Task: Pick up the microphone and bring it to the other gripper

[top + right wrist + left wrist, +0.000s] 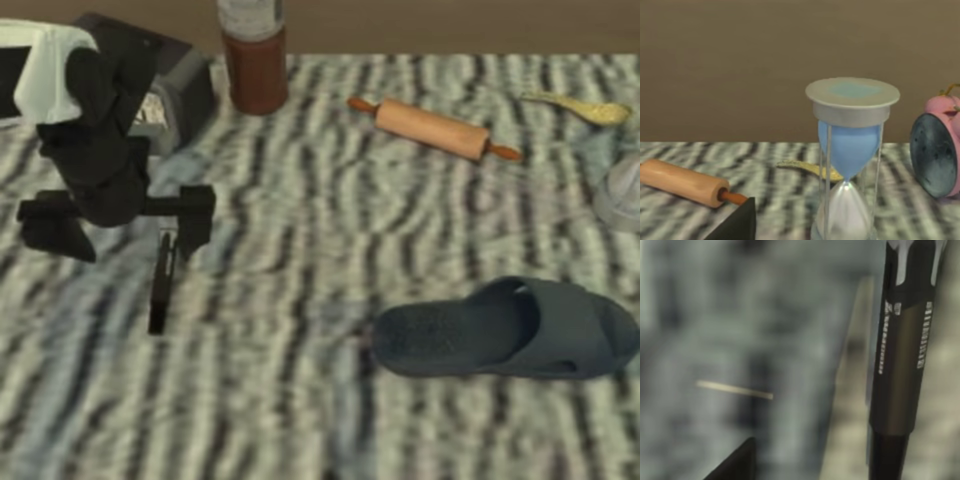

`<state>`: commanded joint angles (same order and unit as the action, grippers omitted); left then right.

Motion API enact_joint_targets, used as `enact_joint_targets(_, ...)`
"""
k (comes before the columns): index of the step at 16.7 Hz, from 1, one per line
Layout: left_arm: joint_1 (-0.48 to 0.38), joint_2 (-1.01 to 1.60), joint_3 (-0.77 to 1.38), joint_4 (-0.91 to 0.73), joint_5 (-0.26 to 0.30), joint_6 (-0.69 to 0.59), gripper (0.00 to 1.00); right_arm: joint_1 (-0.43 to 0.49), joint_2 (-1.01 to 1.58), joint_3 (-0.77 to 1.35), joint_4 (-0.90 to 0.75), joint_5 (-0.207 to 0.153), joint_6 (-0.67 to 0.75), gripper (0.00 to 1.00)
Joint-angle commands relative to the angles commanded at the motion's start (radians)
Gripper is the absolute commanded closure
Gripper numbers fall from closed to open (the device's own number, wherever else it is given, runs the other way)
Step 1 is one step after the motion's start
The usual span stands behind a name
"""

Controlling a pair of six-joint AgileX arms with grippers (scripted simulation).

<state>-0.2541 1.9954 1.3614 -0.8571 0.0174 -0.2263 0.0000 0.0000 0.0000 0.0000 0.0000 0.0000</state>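
The microphone (159, 288) lies flat on the striped cloth at the table's left, its slim black handle pointing toward the front edge. Its head end is hidden under my left gripper (180, 238), which hangs low over it, open, with the fingers either side of the upper handle. In the left wrist view the handle (900, 365) is very close, along the right side of the frame, and one black finger (740, 464) stands well apart from it. My right arm is out of the top view. Only one finger (740, 222) of the right gripper shows, far off centre, with nothing against it.
A tan rolling pin (433, 128) and a yellow spoon (585, 108) lie at the back right. A dark slipper (510, 328) lies at the front right, a brown bottle (255, 60) and a grey box (180, 95) stand behind the left arm. An hourglass (850, 160) and a pink clock (937, 150) stand near the right gripper.
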Motion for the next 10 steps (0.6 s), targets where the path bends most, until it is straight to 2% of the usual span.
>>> enact_joint_targets(6,-0.005,0.154,-0.081,0.244,0.001,-0.002,0.0,0.0,0.0,0.0,0.0,0.0,0.0,0.0)
enact_joint_targets(10,-0.006,0.188,-0.099,0.289,0.001,-0.003,0.0,0.0,0.0,0.0,0.0,0.0,0.0,0.0)
